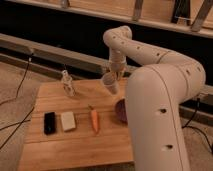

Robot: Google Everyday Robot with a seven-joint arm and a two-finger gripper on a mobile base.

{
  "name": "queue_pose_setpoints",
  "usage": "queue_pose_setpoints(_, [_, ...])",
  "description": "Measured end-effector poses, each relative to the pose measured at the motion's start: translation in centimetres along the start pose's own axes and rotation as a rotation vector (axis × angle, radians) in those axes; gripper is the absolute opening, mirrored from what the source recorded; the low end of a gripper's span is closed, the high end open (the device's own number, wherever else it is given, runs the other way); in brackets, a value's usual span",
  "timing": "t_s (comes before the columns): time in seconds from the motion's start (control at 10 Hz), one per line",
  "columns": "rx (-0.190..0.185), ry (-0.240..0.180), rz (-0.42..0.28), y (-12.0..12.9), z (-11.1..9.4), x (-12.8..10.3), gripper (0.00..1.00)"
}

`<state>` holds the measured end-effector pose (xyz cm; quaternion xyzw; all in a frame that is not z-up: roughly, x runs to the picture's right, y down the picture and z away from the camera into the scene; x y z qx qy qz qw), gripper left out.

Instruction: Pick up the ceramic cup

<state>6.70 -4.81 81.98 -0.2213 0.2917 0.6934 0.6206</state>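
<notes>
The off-white ceramic cup (110, 83) hangs tilted at the end of my white arm, above the far right part of the wooden table (75, 145). My gripper (114, 76) is shut on the cup from above and holds it off the table top. The cup is to the upper left of the dark purple bowl (120, 110), which is partly hidden behind my arm's large front link.
A small clear glass bottle (67, 84) stands at the table's far left. A carrot (94, 120), a white block (67, 120) and a black object (49, 123) lie in a row mid-table. My arm's bulk covers the table's right edge. Cables run along the floor.
</notes>
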Motion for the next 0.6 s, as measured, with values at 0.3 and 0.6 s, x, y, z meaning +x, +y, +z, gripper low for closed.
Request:
queue_pose_setpoints(0.3, [0.052,0.034,0.028,0.6,-0.2,0.4,0.0])
queue_pose_setpoints(0.6, [0.056,0.037,0.031,1.7,-0.7,-0.1,0.0])
